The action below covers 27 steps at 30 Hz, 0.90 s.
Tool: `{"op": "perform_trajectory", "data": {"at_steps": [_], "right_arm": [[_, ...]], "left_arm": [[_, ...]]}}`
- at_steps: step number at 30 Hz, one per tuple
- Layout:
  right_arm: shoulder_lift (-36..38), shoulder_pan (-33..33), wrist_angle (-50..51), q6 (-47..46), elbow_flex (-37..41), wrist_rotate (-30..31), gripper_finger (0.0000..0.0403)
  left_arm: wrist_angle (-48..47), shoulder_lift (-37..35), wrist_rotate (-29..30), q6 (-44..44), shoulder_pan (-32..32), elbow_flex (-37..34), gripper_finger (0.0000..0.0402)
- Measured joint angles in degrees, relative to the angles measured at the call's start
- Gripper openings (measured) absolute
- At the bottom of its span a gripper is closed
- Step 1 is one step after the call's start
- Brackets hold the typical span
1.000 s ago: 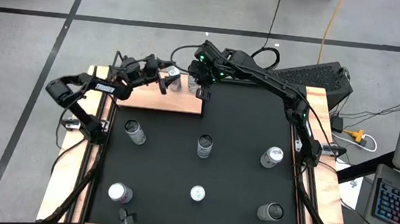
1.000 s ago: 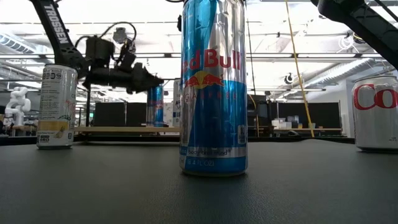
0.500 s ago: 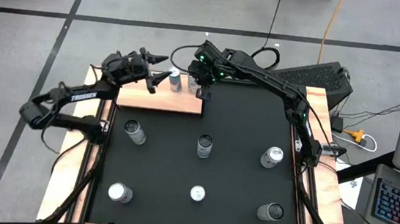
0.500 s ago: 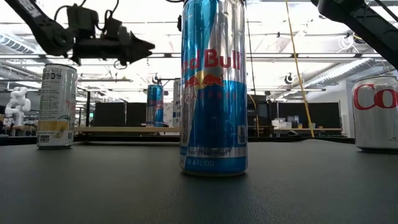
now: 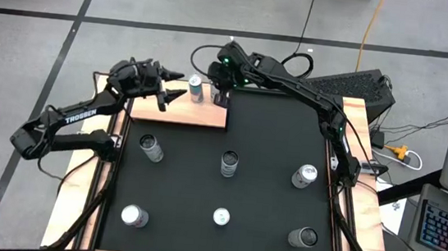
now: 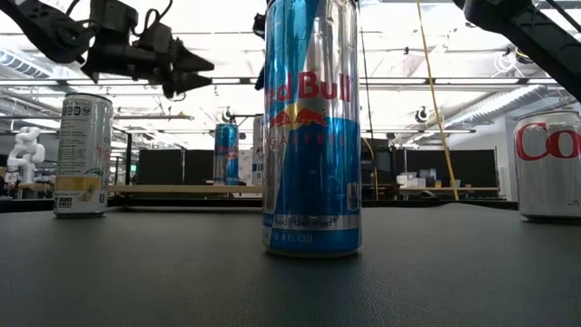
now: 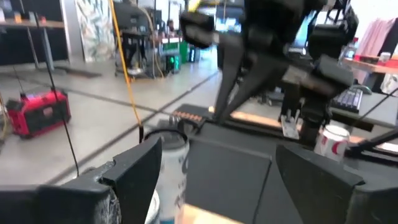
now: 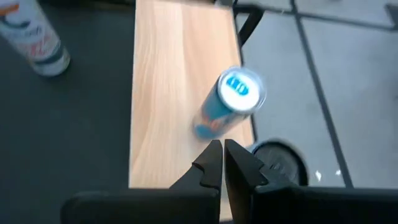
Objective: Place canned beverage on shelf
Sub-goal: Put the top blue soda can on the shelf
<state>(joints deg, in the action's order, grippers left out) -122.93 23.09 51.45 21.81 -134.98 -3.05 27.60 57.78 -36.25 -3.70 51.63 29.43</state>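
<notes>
A slim blue canned beverage (image 5: 196,90) stands upright on its base on the light-wood shelf (image 5: 177,113) at the table's far left. It also shows in the low view (image 6: 226,154) and the right wrist view (image 8: 230,99). My left gripper (image 5: 176,88) hovers open, above and just left of the can, fingers level and pointing at it (image 7: 219,149); in the low view it hangs high (image 6: 198,73). My right gripper (image 5: 220,97) is shut, above the shelf's right end, slanting down beside the can (image 8: 222,155). Neither touches the can.
Several other cans stand on the black mat (image 5: 272,138), among them one near the shelf's front (image 5: 150,145), one mid-table (image 5: 228,163) and one at the right (image 5: 305,176). A tall Red Bull can (image 6: 311,127) fills the low view's middle.
My left gripper, open throughout, has risen and drawn back from the can toward the table's left edge. The can has stayed upright on the shelf.
</notes>
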Motion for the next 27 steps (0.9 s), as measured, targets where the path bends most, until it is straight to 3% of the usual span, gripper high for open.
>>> {"op": "perform_trajectory", "data": {"at_steps": [5, 11, 27], "right_arm": [[0.00, -0.21, -0.74, -5.95, 0.00, 0.02, 0.0000], [0.00, -0.19, 3.95, -5.89, 0.00, 0.04, 0.0000], [1.55, -0.04, 10.98, -6.13, 0.04, 0.24, 0.0000]], "left_arm": [[-3.36, 0.02, 1.99, 8.19, -0.01, 0.00, 0.0318], [-5.01, 1.23, 6.61, 13.27, -0.01, 0.00, 0.0318], [-15.40, 11.75, 11.90, 13.12, -0.01, 9.39, 0.0318]]}}
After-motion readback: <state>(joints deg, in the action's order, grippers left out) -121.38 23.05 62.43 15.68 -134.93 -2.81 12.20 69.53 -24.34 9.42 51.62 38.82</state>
